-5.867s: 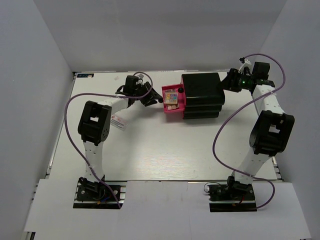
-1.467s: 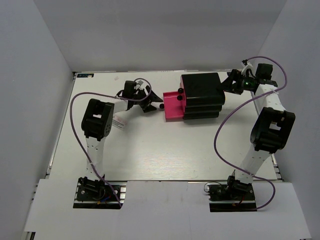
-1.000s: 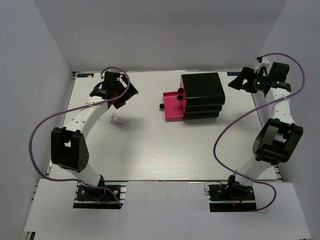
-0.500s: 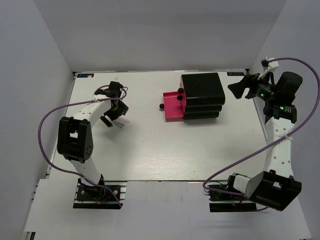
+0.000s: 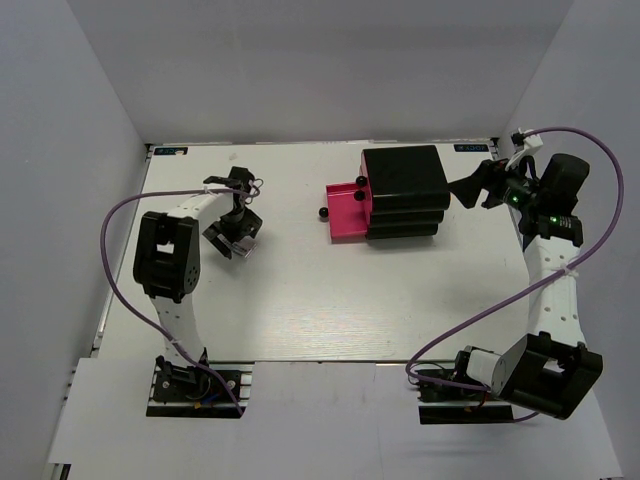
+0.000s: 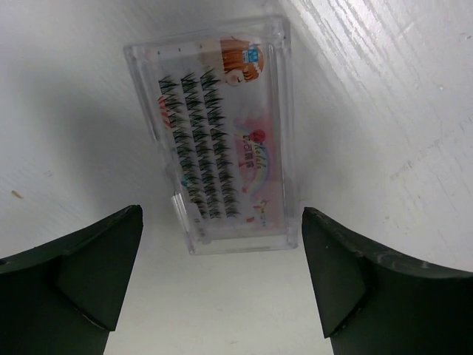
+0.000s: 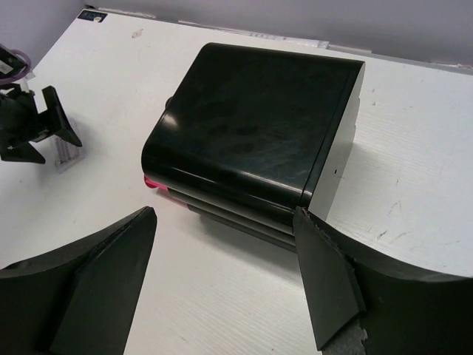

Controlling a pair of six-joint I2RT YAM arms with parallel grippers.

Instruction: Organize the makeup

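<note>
A clear, flat plastic case of black false lashes [image 6: 222, 133] lies on the white worktop [image 5: 330, 300], left of centre and well apart from the glossy black drawer box [image 5: 405, 180]. The left tool [image 6: 220, 222] hangs just over the case, its fingers spread wide to either side and grasping nothing. A pink drawer [image 5: 345, 215] of the box stands pulled out toward the left. The right tool [image 7: 223, 214] is likewise released, spread open near the box's right end.

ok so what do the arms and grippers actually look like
The left arm and right arm have white links, black joint housings and a looping purple cable each. The left gripper and right gripper are black with wedge-shaped fingers. A green light glows on the right wrist.
</note>
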